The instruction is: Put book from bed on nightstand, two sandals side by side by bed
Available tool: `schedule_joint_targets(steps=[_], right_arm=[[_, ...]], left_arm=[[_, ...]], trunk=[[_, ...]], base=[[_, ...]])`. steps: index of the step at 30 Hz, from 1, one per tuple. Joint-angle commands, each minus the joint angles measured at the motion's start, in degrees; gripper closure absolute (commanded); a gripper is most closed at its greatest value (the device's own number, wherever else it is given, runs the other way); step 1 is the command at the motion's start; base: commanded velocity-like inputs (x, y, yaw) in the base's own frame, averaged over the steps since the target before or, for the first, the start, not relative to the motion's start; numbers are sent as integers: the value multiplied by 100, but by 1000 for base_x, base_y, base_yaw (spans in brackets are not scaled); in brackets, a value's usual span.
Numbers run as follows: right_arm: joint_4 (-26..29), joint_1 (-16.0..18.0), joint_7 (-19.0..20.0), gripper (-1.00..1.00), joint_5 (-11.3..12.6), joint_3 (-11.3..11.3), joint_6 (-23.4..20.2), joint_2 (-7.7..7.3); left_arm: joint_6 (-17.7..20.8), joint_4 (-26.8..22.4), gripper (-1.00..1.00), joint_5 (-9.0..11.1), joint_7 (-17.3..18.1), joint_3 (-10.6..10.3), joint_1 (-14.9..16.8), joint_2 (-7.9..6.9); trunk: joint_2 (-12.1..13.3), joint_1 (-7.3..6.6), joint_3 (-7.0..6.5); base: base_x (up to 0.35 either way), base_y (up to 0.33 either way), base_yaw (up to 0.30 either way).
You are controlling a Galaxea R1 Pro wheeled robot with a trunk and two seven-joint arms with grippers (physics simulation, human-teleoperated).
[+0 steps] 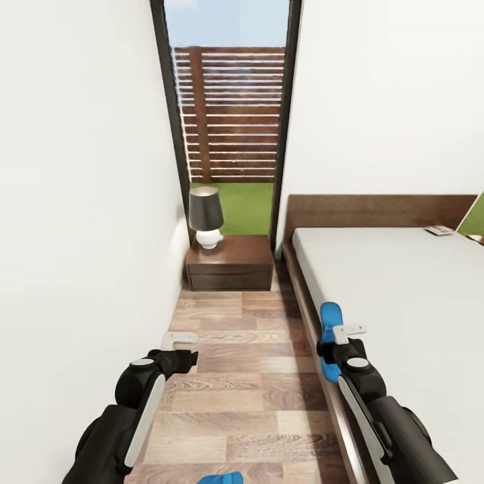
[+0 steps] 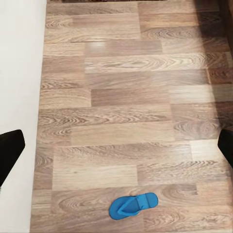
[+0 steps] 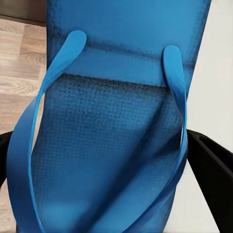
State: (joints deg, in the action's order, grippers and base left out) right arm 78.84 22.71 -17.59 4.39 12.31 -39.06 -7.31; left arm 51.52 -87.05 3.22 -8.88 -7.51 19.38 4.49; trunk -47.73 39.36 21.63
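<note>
My right gripper [image 1: 341, 332] is shut on a bright blue sandal [image 1: 329, 314], held above the floor at the bed's near edge. The right wrist view has that sandal [image 3: 111, 131] close up between the dark fingers [image 3: 213, 177]. The other sandal [image 2: 132, 205] lies flat on the plank floor, and its tip [image 1: 220, 478] pokes in at the head view's bottom edge. My left gripper [image 1: 179, 340] hovers open over the floor with nothing in it. The book [image 1: 440, 230] lies on the bed [image 1: 396, 289] near the headboard. A nightstand [image 1: 230, 263] stands in the corner ahead.
A dark-shaded lamp [image 1: 206, 216] stands on the nightstand's left half. A white wall [image 1: 81, 235] runs close along the left, leaving a narrow strip of wood floor [image 1: 235, 376] between it and the bed. Behind the nightstand a tall window [image 1: 228, 101] looks out on a fence.
</note>
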Motion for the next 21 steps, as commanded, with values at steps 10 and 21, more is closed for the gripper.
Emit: schedule_joint_targets(steps=[10, 21], right_arm=[[21, 6, -52, 100, 48, 6, -14, -7], [225, 6, -56, 100, 45, 22, -14, -7]], left_arm=[[10, 30, -100, 73, -37, 33, 4, -1], [-86, 1258, -100, 38, -42, 5, 141, 17]], trunk=[[-5, 4, 7], [-246, 136, 115]], base=[[74, 0, 0], [0, 0, 0]])
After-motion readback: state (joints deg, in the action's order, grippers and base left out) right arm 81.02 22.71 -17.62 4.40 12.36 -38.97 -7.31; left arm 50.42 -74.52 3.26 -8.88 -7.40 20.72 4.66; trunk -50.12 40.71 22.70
